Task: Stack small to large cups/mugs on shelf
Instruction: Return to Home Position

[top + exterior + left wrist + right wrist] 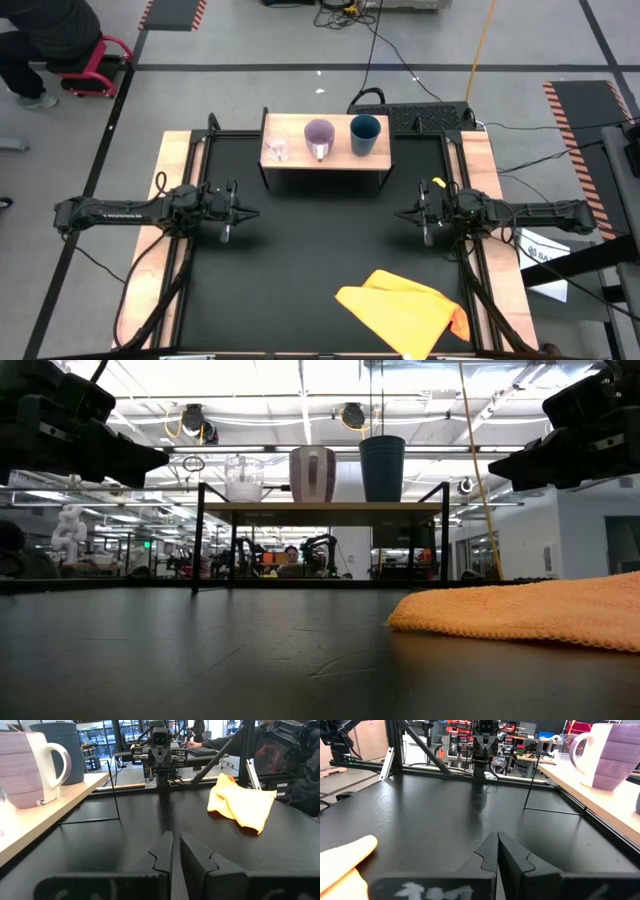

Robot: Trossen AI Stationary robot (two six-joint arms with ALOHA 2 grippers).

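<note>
Black tabletop (320, 250) from above: the shelf (340, 160) stands at the back, with the clear glass (277, 150), purple mug (319, 136) and dark blue cup (365, 132) in a row on top. Left gripper (240, 213) and right gripper (405, 214) hover well apart, and a yellow cloth (405, 310) lies up front.

Low view: all three vessels stand upright.

Wrist views: the right pincers are pressed together, the left slightly apart, and both are empty.

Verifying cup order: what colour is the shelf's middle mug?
Light purple mug, white handle; best in the left wrist view.
</note>
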